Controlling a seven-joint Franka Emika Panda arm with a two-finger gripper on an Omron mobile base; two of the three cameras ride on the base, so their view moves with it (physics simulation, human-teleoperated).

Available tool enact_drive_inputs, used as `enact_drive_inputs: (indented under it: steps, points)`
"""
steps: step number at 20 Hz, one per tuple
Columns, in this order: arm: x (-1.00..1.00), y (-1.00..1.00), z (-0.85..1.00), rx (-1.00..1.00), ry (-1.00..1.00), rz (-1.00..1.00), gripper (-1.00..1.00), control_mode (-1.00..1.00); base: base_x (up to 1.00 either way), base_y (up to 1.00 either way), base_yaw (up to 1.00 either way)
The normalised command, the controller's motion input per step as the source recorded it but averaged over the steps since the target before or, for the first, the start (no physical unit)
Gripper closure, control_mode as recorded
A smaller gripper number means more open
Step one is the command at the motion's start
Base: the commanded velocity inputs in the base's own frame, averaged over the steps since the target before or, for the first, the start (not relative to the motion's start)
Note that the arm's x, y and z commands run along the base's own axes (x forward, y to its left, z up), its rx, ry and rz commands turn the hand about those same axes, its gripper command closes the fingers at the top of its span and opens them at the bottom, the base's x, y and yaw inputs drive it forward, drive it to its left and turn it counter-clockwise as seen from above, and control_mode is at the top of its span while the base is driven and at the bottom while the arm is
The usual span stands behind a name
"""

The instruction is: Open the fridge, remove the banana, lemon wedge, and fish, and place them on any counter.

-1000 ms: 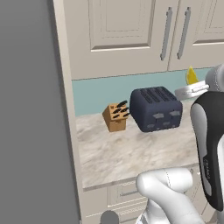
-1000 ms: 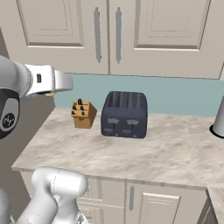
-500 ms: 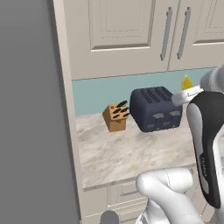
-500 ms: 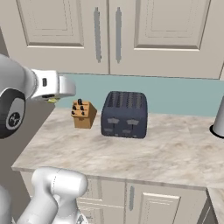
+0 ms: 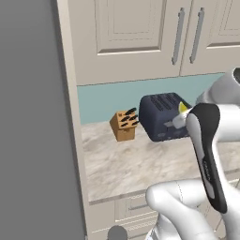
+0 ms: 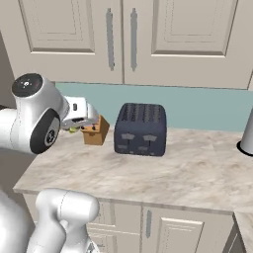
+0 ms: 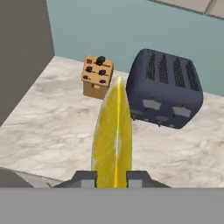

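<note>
The hand (image 7: pixel 112 177) is pinching the lemon wedge (image 7: pixel 113 133) above the surface (image 7: pixel 65 131); I judge lowering onto the bare stone before the knife block (image 7: pixel 97 76) and toaster (image 7: pixel 166 89) best.

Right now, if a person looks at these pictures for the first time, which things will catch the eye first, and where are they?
First comes the bright yellow lemon wedge, pinched in the gripper and held in the air above the counter. Behind it, the dark toaster stands on the counter against the teal backsplash. A small wooden knife block stands just to the toaster's left.
</note>
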Motion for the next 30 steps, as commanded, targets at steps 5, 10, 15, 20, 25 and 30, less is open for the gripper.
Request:
enact_drive_inputs:
  steps: [5,10,15,20,25,30]
  points:
    - [0.72,0.00,-0.82,0.00,0.14,0.09,1.00,-1.00,0.00,0.00,0.00]
    - [0.75,0.00,-0.81,-0.02,0.11,0.06,1.00,-1.00,0.00,0.00,0.00]
    - [0.69,0.08,-0.72,-0.03,0.08,0.03,1.00,-1.00,0.00,0.00,0.00]
    - [0.59,0.10,-0.62,0.00,0.09,0.04,1.00,-1.00,0.00,0.00,0.00]
    - [0.25,0.11,-0.69,0.00,0.12,0.07,1.00,-1.00,0.00,0.00,0.00]
    - [0.27,0.13,-0.71,0.00,0.10,0.04,1.00,-1.00,0.00,0.00,0.00]
